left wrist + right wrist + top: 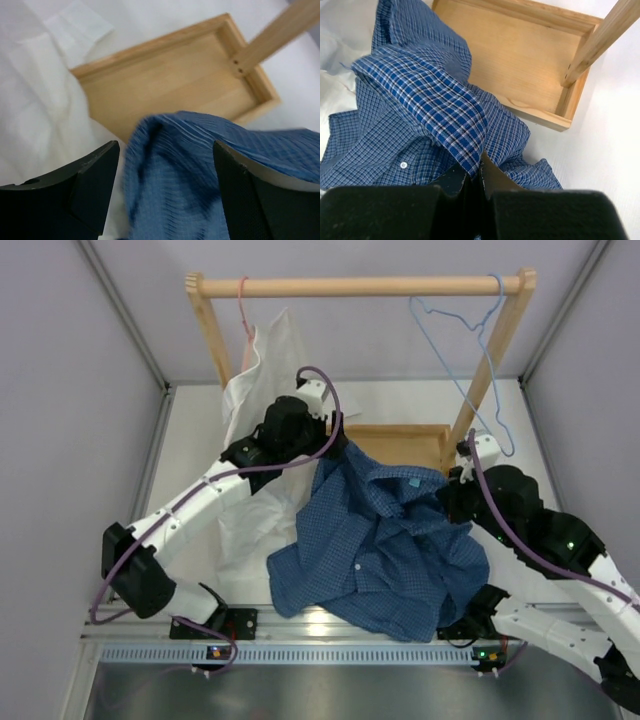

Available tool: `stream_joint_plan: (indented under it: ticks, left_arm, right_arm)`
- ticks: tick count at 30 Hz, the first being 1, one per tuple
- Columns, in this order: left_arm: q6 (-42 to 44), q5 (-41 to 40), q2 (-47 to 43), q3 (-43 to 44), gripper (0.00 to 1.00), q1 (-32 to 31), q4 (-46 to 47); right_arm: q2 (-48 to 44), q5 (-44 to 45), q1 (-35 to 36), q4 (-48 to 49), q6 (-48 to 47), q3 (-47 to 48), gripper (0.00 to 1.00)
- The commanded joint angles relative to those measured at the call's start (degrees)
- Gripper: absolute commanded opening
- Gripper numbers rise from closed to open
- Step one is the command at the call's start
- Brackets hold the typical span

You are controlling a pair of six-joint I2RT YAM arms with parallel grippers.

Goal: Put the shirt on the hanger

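A dark blue checked shirt (pixel 380 550) lay crumpled on the white table (pixel 400 398) between two robot arms. It spread from the near edge of the table up to a shallow wooden tray (pixel 400 440) at the foot of a wooden clothes rack. The collar end, with a light blue label, lay just in front of the tray. The light blue wire hanger (pixel 486 358) hung by its hook from the right end of the rack's rail (pixel 360 286), bare and well apart from the shirt. A pink hanger (pixel 243 310) hung at the left end of the rail, and a white shirt (pixel 262 380) draped down from it onto the table beside the left arm. The left gripper (pixel 166 147) sat at the shirt's upper left edge, next to the tray. In the left wrist view its two fingers (pixel 95 185) stood wide apart. A blurred bunch of blue cloth rose between them without being pinched, and bare white showed beside the left finger. The right gripper (pixel 479 167) was at the shirt's upper right, near the rack's right post. In the right wrist view its fingers were pressed together on a raised fold of the checked fabric, with a white button visible just to the left of them.
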Motion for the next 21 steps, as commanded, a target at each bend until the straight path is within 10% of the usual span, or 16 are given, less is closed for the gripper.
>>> stream_joint_plan:
  ticks: [1,8,21]
  left_arm:
    - [-5.1,4.0,-7.4,-3.0,0.80,-4.7,4.3]
    - [-14.4,-18.5,-18.0,-17.9,0.98,-21.1,10.8]
    - [-22.1,-18.8,-6.7,-32.1,0.71,-24.6,41.2]
  right_arm:
    - [4.6,1.4,-1.9,3.6,1.5,0.0,0.00]
    - [14.1,1.9,-7.7,6.6,5.7,4.4,0.00]
    - [12.6,-2.5,-10.3,10.0,9.8,4.5,0.00]
